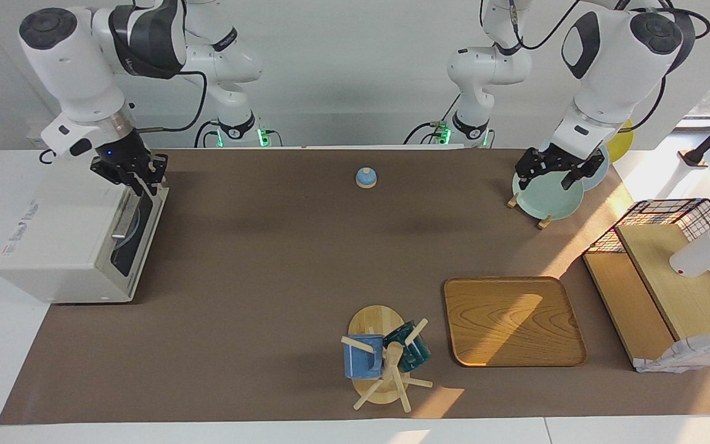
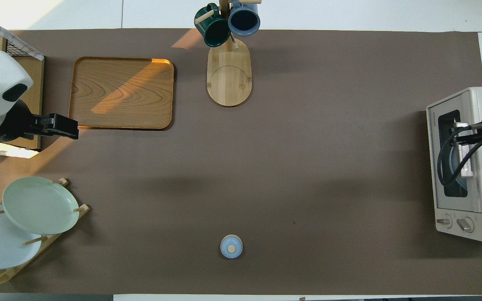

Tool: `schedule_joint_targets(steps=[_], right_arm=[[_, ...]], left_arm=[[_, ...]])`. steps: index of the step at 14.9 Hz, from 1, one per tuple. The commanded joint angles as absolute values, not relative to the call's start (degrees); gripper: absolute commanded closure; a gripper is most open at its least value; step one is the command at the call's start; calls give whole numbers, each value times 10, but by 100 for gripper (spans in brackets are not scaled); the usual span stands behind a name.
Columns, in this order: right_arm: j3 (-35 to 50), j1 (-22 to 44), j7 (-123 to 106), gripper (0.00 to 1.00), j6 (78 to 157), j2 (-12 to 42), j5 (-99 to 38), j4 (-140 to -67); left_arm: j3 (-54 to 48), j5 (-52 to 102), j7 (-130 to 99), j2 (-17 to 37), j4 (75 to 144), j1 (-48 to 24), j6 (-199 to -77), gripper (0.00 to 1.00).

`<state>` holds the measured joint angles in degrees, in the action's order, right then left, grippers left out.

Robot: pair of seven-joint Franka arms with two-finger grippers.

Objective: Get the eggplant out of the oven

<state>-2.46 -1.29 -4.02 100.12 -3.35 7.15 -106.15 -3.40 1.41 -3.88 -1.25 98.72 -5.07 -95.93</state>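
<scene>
the oven is sitting at the right arm's end of the table with its dark glass door shut, so the door is the first thing in the way of the task. the right gripper is hanging over the upper edge of that door, right by the metal bar handle, which suggests it is lining up to grasp the bar and pull the door down. its fingers are pointing down and looking close together, but i cannot tell whether they are touching the handle.

the eggplant is not showing anywhere; if it is in the oven, the glass is hiding it, and only a pale rounded shape is glinting through.

the left gripper is waiting well away from the oven, between the wooden tray and the plate rack, with its fingers spread and holding nothing.
</scene>
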Motion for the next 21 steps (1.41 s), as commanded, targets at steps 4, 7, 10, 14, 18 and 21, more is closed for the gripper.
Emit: schedule_joint_targets(steps=[4, 7, 10, 14, 18, 21], right_arm=[[-20, -36, 15, 100, 1026, -23, 149, -1099], [-21, -40, 10, 100, 1047, -22, 162, -1122], [-20, -55, -1, 100, 1066, -22, 163, -1140], [-20, -55, -15, 100, 1102, -22, 160, -1167], [-14, -37, -11, 100, 1163, -10, 137, -1188], [-14, -24, -3, 100, 1195, 15, 109, -1197]], left_arm=[[-37, 21, -36, -29, 1006, -45, -970, 0], [-37, 21, -36, -29, 1006, -45, -970, 0], [-37, 21, -36, -29, 1005, -45, -970, 0], [-37, 21, -36, -29, 1006, -45, -970, 0], [-37, 21, -36, -29, 1006, -45, -970, 0], [-37, 21, -36, -29, 1006, -45, -969, 0]])
